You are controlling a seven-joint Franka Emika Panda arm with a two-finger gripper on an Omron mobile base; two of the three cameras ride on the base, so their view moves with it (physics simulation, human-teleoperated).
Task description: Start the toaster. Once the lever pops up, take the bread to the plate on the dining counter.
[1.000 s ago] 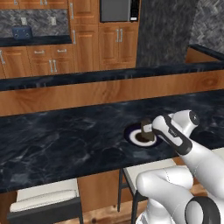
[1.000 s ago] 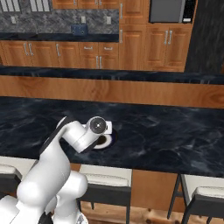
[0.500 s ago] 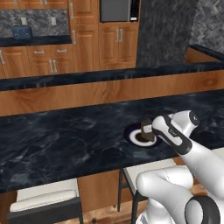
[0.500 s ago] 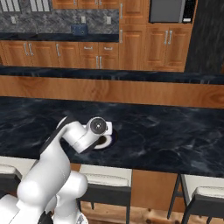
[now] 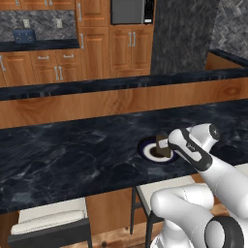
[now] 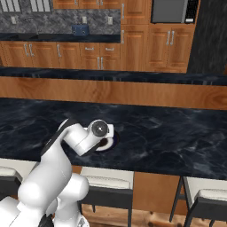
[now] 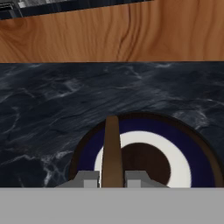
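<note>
Your black marbled bench (image 5: 72, 155) lies bare around the round blue-rimmed, brown-centred plate (image 7: 199, 162), wooden ledge (image 5: 97, 104) just behind it. From the right base view your white arm (image 6: 75, 137) hides most of that plate; the hand view shows the fingers (image 7: 112, 178) clamped on the thin brown bread slice (image 7: 112, 148), edge-on, above the plate's centre.

Wooden cabinets (image 5: 128, 51), a microwave (image 5: 131, 10), white-cushioned stools (image 6: 105, 182).
</note>
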